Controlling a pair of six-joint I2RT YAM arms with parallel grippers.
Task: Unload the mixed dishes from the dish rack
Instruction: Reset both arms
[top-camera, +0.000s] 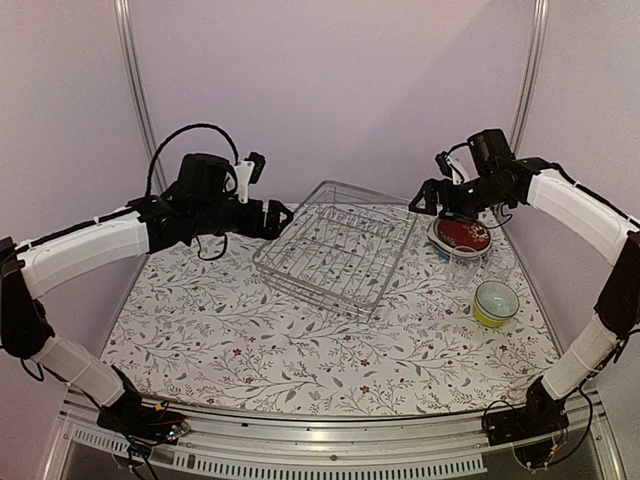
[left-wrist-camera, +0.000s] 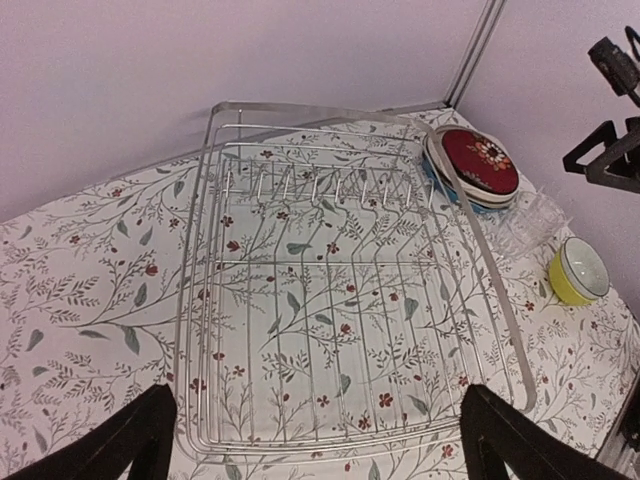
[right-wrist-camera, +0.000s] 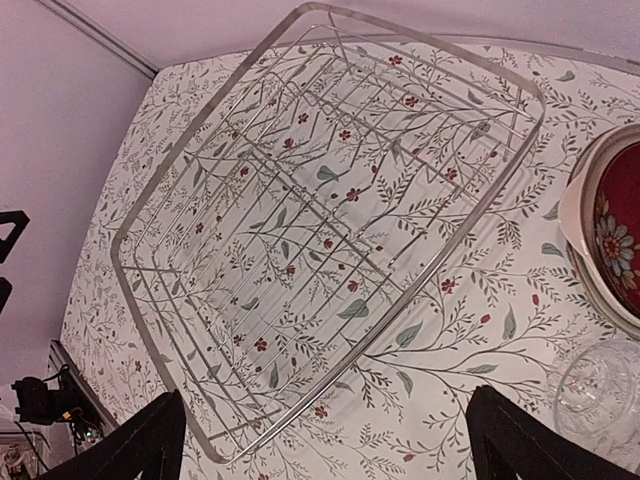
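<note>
The dish rack (top-camera: 340, 250) stands mid-table with nothing in it; its wire floor shows in the left wrist view (left-wrist-camera: 330, 300) and the right wrist view (right-wrist-camera: 300, 200). To its right lies a stack of plates with a dark red one (top-camera: 462, 235) (left-wrist-camera: 480, 160) (right-wrist-camera: 620, 230) on top. A clear glass (top-camera: 463, 262) (left-wrist-camera: 525, 225) (right-wrist-camera: 590, 385) sits just in front of the stack. Nearer stands a yellow-green bowl (top-camera: 495, 303) (left-wrist-camera: 580, 272). My left gripper (top-camera: 278, 218) (left-wrist-camera: 320, 440) hovers open at the rack's left side. My right gripper (top-camera: 425, 198) (right-wrist-camera: 325, 450) hangs open between the rack and the plates, holding nothing.
The table carries a floral cloth (top-camera: 250, 340). Pale walls with metal corner posts (top-camera: 135, 90) close it in at the back and sides. The dishes cluster near the right wall.
</note>
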